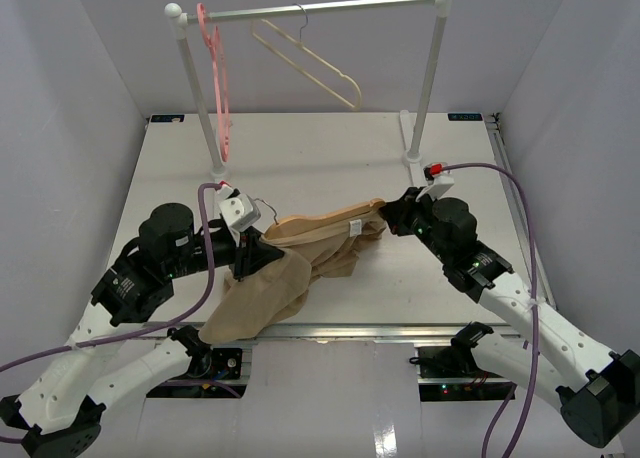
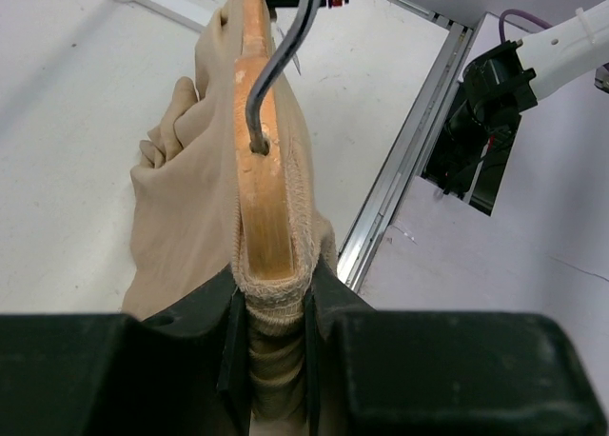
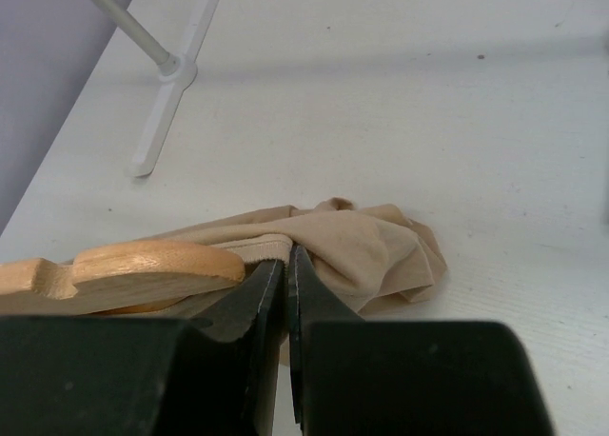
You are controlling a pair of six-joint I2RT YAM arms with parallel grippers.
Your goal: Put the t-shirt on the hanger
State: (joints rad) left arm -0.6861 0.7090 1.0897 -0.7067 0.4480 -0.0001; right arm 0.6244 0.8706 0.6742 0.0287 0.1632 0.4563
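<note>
The tan t-shirt hangs bunched above the table's front, partly pulled over the wooden hanger, which is held up between my grippers with its metal hook pointing left. My left gripper is shut on the shirt's ribbed collar. In the left wrist view the collar wraps the hanger's end between the jaws of the left gripper. My right gripper is at the hanger's right end. In the right wrist view the right gripper is shut on the shirt's edge beside the hanger tip.
A white clothes rack stands at the back, holding a pink hanger and a cream hanger. Its feet rest on the table. The table's front metal edge runs just below the shirt.
</note>
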